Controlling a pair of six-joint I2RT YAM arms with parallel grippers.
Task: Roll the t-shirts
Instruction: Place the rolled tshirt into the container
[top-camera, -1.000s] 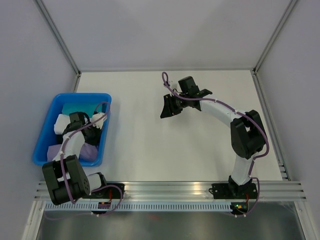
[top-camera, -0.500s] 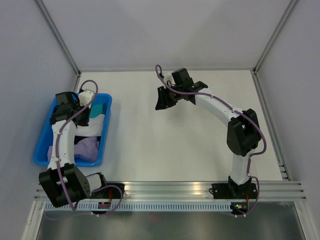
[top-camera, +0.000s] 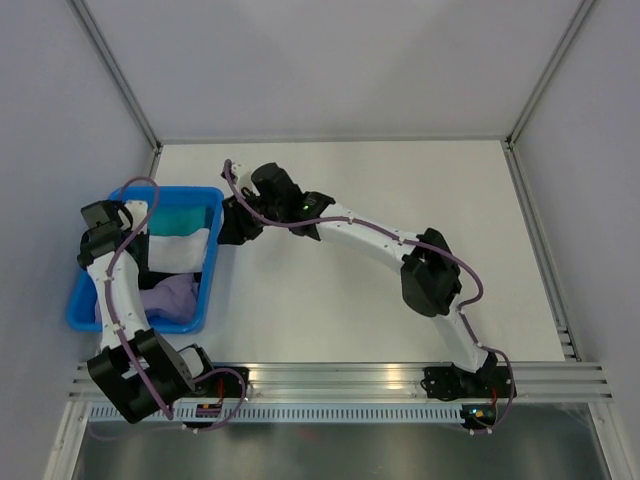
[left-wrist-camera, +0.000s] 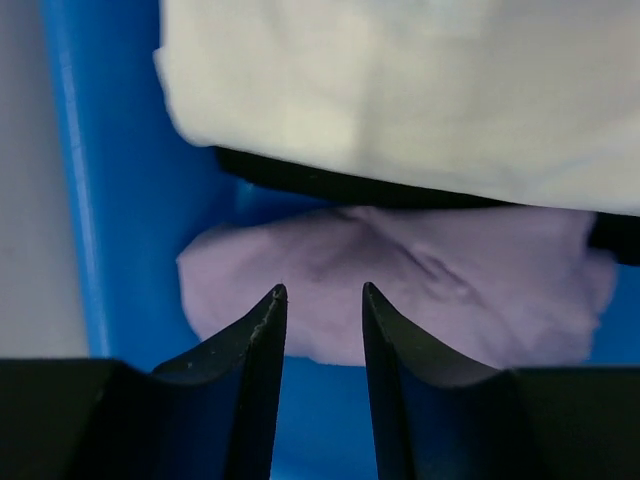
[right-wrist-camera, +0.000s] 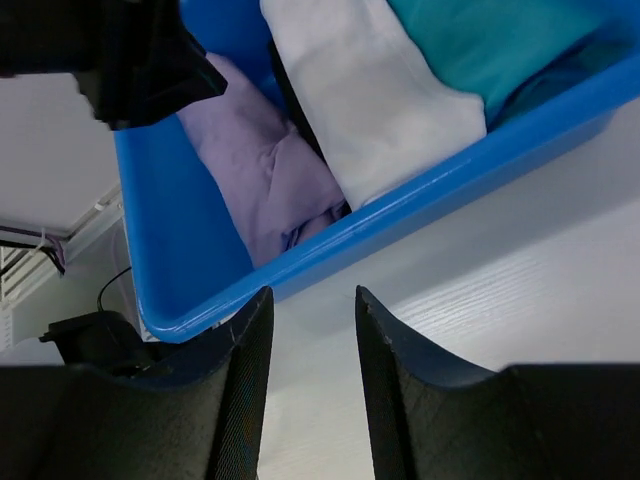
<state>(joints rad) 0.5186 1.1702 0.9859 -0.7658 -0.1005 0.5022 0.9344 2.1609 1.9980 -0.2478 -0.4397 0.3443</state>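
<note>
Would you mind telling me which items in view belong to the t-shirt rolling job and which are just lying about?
Belongs to the job:
- lavender t-shirt, crumpled at the near end of the blue bin
- white t-shirt, middle of the bin
- teal t-shirt, far end of the bin

Just lying about:
- the bin itself, which holds all three

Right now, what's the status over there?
Left end effector open, empty; right end effector likewise. Lavender t-shirt bunched in blue bin. White t-shirt beside it.
</note>
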